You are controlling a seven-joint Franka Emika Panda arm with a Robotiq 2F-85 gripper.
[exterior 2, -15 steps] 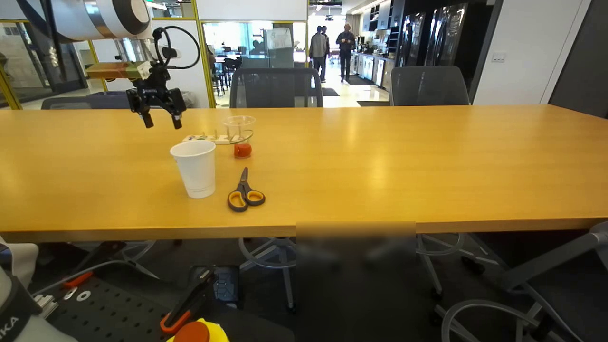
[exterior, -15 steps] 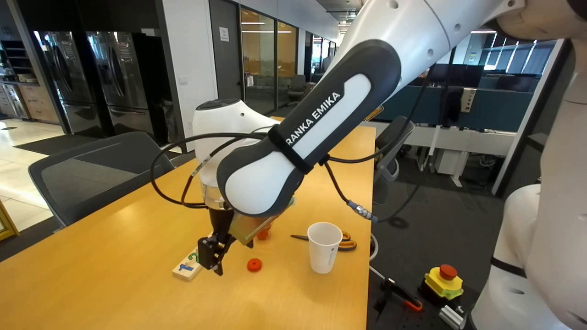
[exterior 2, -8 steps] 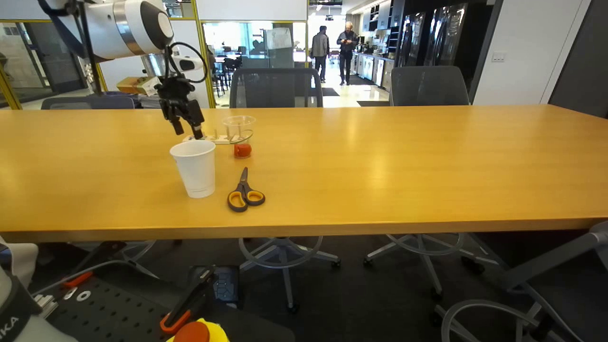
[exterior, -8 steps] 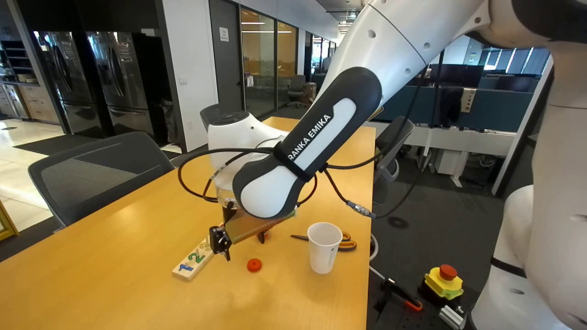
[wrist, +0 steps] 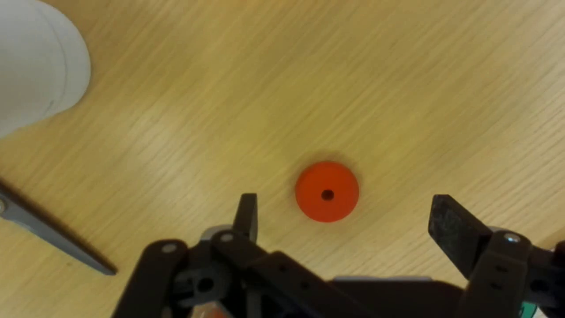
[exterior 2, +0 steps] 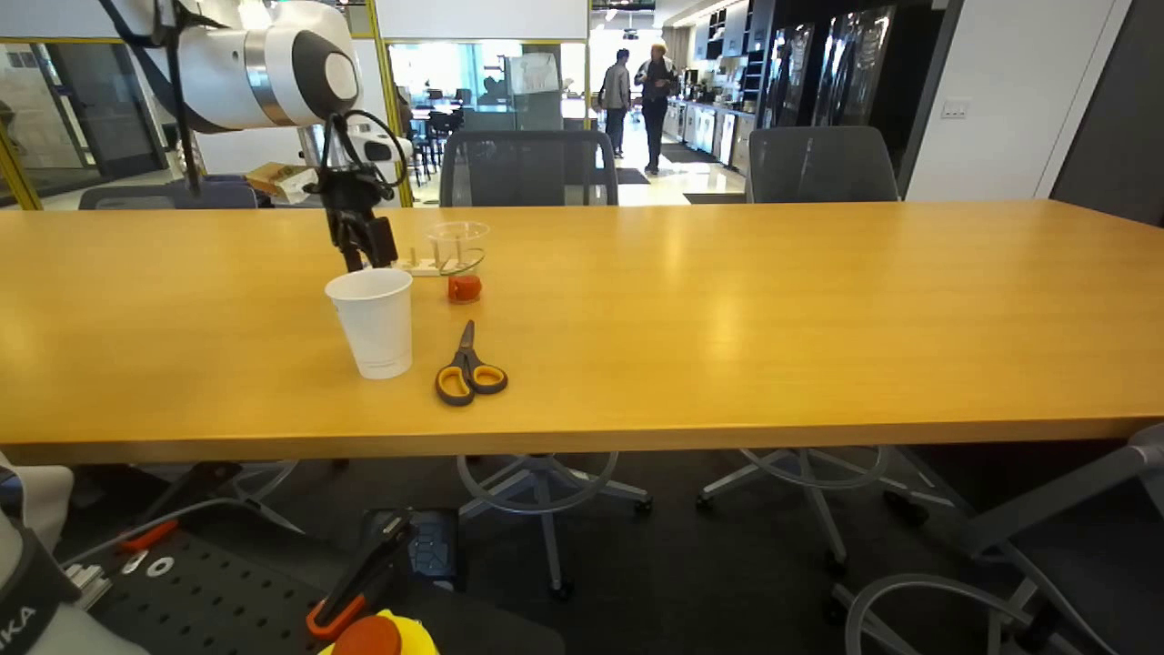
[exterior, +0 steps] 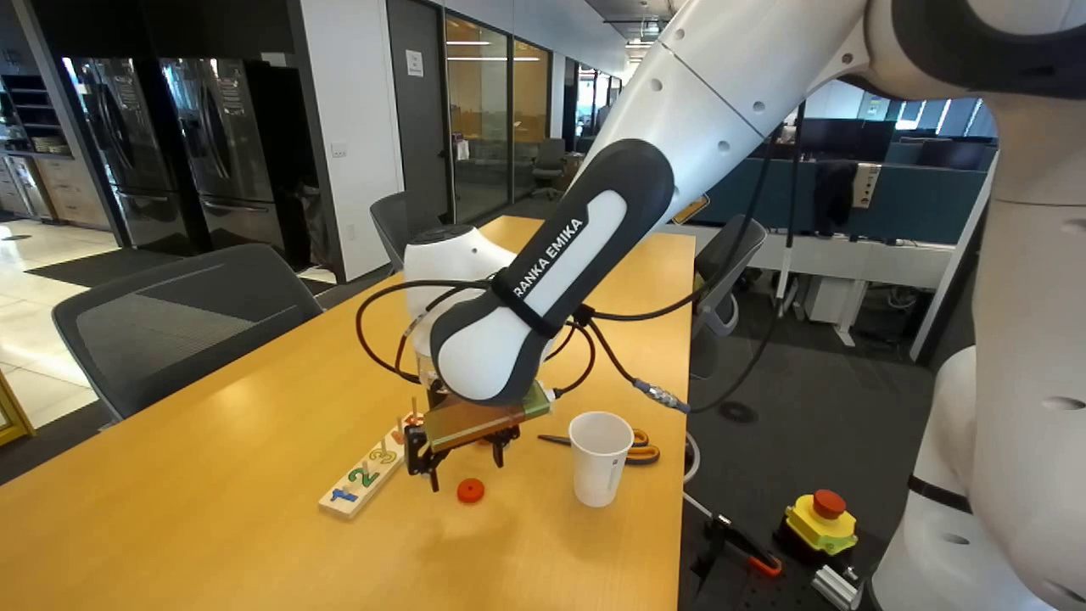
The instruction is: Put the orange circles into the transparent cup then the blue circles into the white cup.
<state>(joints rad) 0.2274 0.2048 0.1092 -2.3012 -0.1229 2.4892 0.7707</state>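
"Orange circle (wrist: 327, 191) first: where have you got it?"

"Lying flat on the tabletop (exterior: 246, 475), its centre hole facing up. Seen from the wrist, it sits between the two fingers (wrist: 248, 214), a little nearer the one on the left of that picture."

"Does anything touch it?"

"Neither finger does. The hand (exterior: 467, 473) hovers over it, fingers pointing down and spread wide, with bare wood showing either side of the circle. It has hold of nothing. The tips are a few centimetres above the table; in an exterior view the white cup (exterior 2: 370, 327) gets in the way."

"So that cup is upright?"

"Yes, near the circle but clear of it. Scissors (exterior 2: 469, 368) lie just beside, handles toward the tabletop's front edge in the same view."

"And the transparent cup (exterior 2: 473, 246)?"

"Upright as well, with orange pieces (exterior 2: 465, 289) in the bottom; how many, I can't make out."

"Behind it, seen from there?"

"A pegged wooden number board (exterior: 365, 477), marked with a blue 1 and a green 2."

"Anything beyond the tabletop?"

"A red button (exterior: 829, 503) on a yellow housing (exterior: 819, 530), low down past the edge, and two people (exterior 2: 617, 98) far back in the room."
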